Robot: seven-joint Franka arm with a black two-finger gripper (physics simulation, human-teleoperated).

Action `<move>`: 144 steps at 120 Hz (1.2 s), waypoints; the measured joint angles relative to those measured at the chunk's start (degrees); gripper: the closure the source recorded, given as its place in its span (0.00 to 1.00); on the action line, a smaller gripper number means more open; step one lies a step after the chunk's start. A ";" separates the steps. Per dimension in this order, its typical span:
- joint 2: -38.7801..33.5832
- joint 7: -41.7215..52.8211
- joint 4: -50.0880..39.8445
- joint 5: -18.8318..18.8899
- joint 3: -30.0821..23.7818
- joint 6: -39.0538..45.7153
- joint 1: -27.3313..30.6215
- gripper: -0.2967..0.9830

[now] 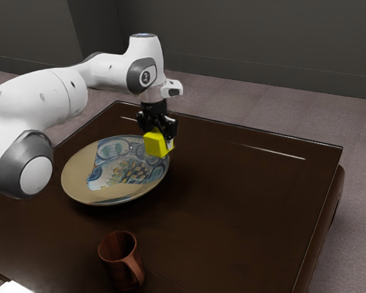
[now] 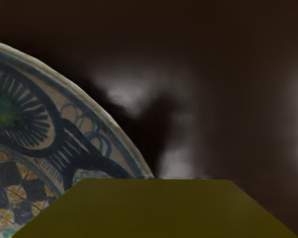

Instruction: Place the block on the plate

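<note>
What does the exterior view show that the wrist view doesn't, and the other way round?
The exterior view has the brown mug, the white arm, the black gripper shut on the yellow block, the plate's plain tan part, the carpet and the wall.

The wrist view adds close detail of the plate's paint: orange dots beside dark checks, and dark strokes fanning around a green patch.

Both share the block, part of the patterned plate and the dark tabletop.
</note>
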 joint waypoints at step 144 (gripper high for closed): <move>4.99 5.46 2.89 -1.45 -0.19 -0.23 12.56 0.27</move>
